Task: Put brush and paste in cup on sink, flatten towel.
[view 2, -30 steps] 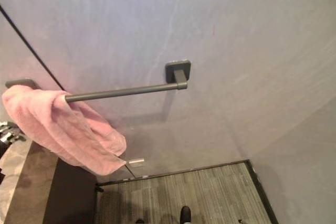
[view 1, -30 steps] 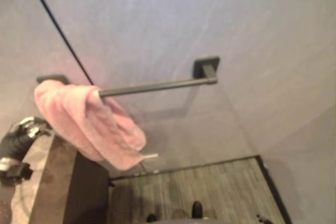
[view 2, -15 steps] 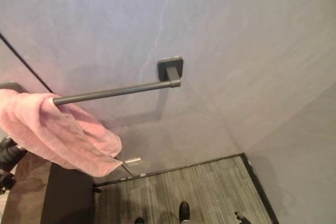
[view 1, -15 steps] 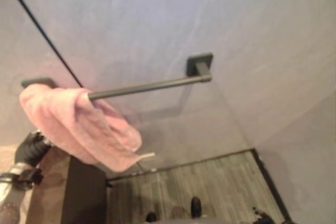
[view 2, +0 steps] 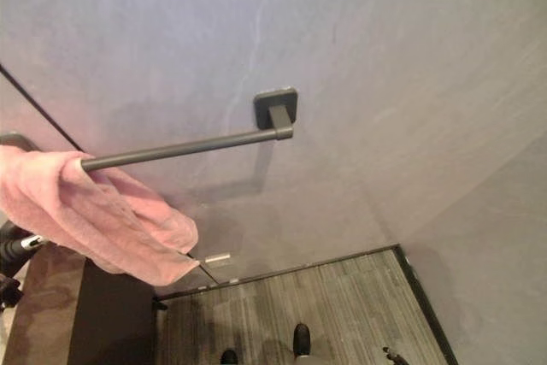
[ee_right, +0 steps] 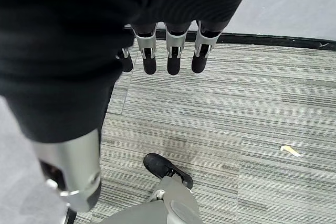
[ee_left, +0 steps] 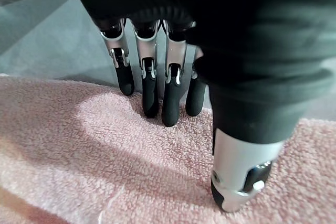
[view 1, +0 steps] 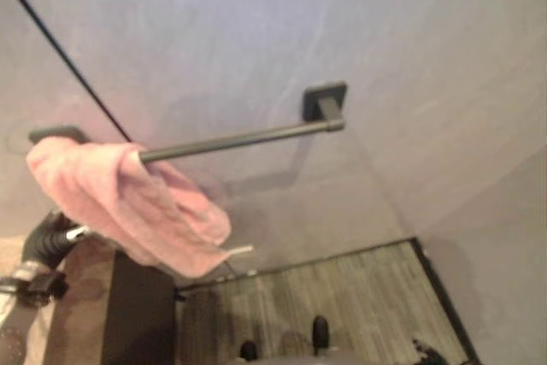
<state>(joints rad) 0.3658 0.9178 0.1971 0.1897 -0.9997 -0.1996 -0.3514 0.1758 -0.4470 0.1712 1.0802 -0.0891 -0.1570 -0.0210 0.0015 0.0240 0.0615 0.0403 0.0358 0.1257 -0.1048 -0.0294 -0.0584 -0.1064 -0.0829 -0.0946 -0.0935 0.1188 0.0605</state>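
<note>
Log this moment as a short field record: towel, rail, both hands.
towel: pink towel bunched at the left end of the rail, not spread flat
rail: dark towel rail on the grey wall, mostly bare
left hand: left hand at the towel, fingers straight, tips close to the cloth
right hand: right hand open, over the striped floor, holding nothing
</note>
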